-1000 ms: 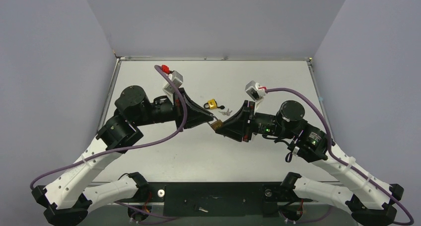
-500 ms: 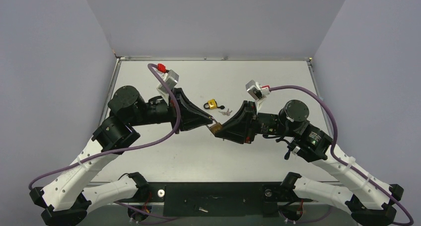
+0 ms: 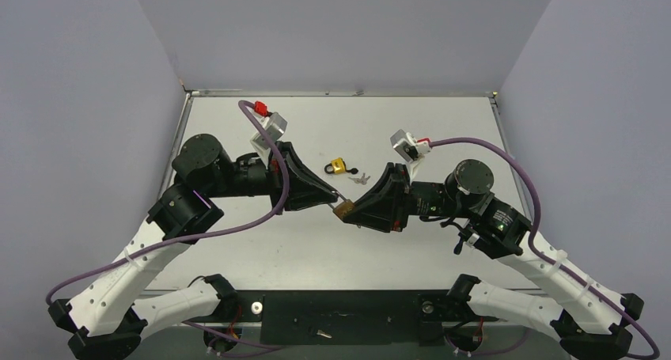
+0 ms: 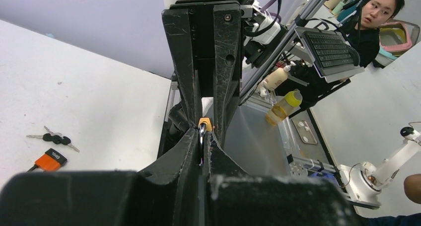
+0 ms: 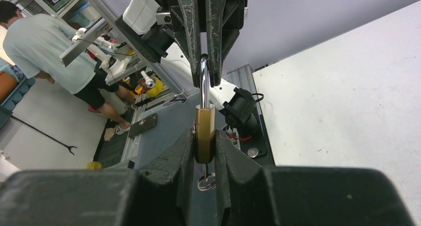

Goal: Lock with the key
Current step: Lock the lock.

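Note:
A brass padlock (image 5: 204, 131) is clamped by its body between my right gripper's (image 5: 204, 136) fingers, held in the air above the table. Its silver shackle (image 5: 204, 82) points away from the right wrist camera, and my left gripper (image 4: 201, 136) is shut on it. The key (image 5: 204, 172) sticks out of the padlock's bottom, and its small ring (image 5: 205, 182) hangs between the right fingers. In the top view the two grippers meet tip to tip, the left gripper (image 3: 335, 199) against the right gripper (image 3: 346, 210), with the padlock (image 3: 343, 208) between them.
A yellow padlock (image 3: 338, 167) with a black shackle lies on the table behind the grippers; it also shows in the left wrist view (image 4: 49, 160). A small bunch of black-headed keys (image 3: 362, 178) lies beside it. The table's back rim (image 3: 340, 94) is far off.
Both grippers, joined at the padlock, have drifted slightly toward the near edge. The left arm's elbow has shifted only very slightly to the left.

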`<state>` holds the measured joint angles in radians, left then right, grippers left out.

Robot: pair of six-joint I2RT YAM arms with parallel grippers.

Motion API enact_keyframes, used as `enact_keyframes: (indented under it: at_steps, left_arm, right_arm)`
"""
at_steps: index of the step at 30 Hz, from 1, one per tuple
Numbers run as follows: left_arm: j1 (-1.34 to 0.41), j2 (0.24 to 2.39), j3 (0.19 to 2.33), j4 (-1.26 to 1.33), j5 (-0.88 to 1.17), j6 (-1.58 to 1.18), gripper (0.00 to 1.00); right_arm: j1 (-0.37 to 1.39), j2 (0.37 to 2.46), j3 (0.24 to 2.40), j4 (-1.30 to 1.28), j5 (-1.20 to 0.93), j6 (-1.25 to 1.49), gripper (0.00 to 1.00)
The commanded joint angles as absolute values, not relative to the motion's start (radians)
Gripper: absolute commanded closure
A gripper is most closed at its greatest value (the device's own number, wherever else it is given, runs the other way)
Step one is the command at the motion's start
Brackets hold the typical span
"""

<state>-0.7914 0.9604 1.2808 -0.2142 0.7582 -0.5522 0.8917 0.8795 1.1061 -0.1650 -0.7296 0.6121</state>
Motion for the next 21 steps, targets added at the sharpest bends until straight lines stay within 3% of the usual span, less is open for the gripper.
enact_keyframes:
  at_steps: [1, 9, 21]
  left_arm:
    - [-0.772, 0.964, 1.305, -0.24, 0.903, -0.589, 1.0]
    - [-0.78, 0.947, 1.228, -0.146, 0.86, -0.639, 1.0]
    - [-0.843, 0.926, 1.18, -0.237, 0.739, -0.556, 1.0]
  right_arm:
    - [0.891, 0.867, 1.172, -0.02, -0.673, 0.603, 1.0]
    - [0.894, 0.874, 1.14, 0.06, -0.586, 0.644, 1.0]
    - [0.877, 0.93, 1.225, 0.093, -0.533, 0.643, 1.0]
